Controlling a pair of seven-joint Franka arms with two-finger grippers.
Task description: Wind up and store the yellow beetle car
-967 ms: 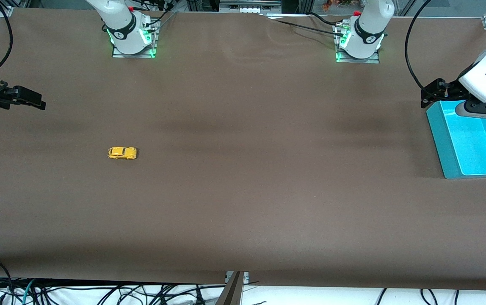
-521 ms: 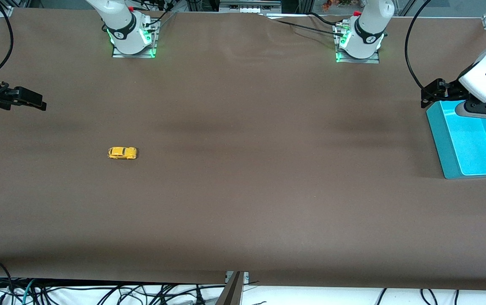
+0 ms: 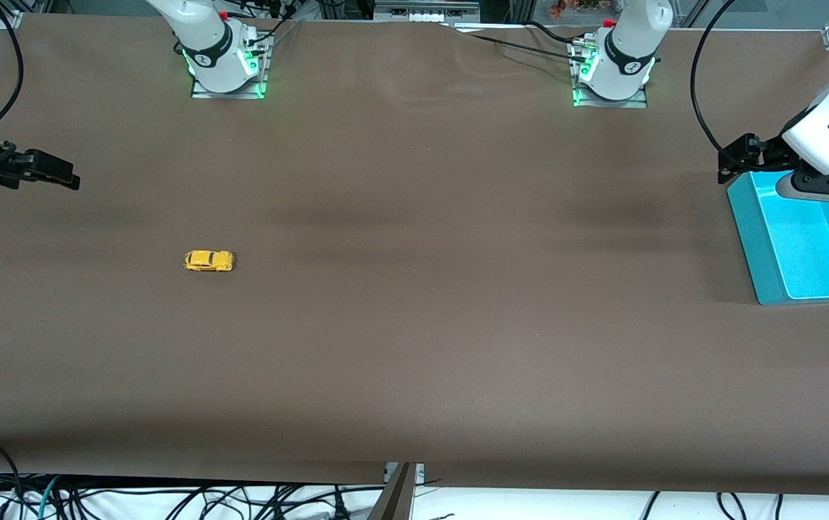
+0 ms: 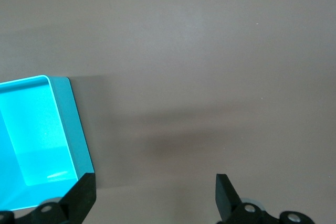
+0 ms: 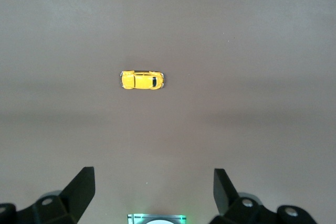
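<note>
Sitting alone on the brown cloth-covered table (image 3: 414, 289), the tiny glossy yellow beetle car (image 3: 209, 261) rests on its wheels toward the right arm's end.

Nothing lies near its rounded body. The right gripper (image 5: 152, 190) hangs over bare cloth at that end, jaws spread wide and empty. The left gripper (image 4: 155, 195), equally wide and empty, hovers over the edge of the smooth turquoise plastic bin (image 3: 754, 238), whose visible inside holds nothing.
</note>
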